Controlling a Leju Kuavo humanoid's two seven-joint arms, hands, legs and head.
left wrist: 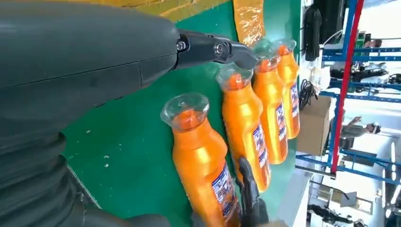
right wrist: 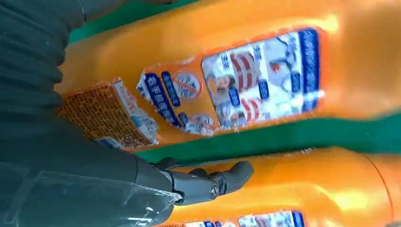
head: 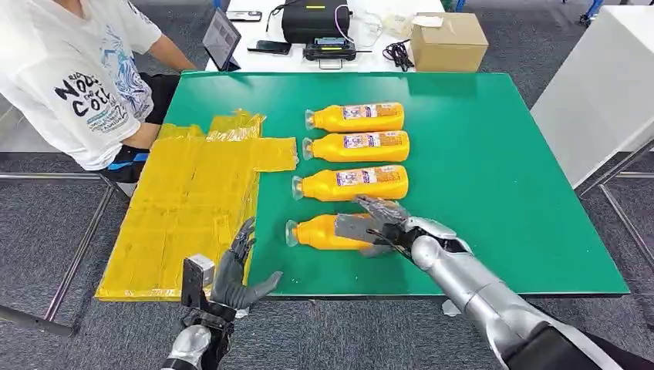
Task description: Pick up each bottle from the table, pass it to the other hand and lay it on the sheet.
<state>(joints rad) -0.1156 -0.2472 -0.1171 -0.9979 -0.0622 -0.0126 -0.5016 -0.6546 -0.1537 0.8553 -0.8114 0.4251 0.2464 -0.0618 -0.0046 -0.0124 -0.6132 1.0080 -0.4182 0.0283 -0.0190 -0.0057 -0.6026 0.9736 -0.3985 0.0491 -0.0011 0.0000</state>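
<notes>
One robot hand [head: 378, 225] around nearest bottle [head: 320, 232]

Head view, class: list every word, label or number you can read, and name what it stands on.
"Noo" above "Cott", partly cut off: on the person's white T-shirt.
Bottle labels: too small to read.
Bottle label in the right wrist view: print blurred, unreadable.

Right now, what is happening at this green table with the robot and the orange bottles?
The robot's right hand is over the nearest orange bottle, its fingers around the bottle's body; the bottle lies on the green table. Three more orange bottles lie in a row beyond it. The left hand waits open at the table's near edge, beside the yellow sheet, which has no bottle on it. A person in a white shirt sits at the far left.
</notes>
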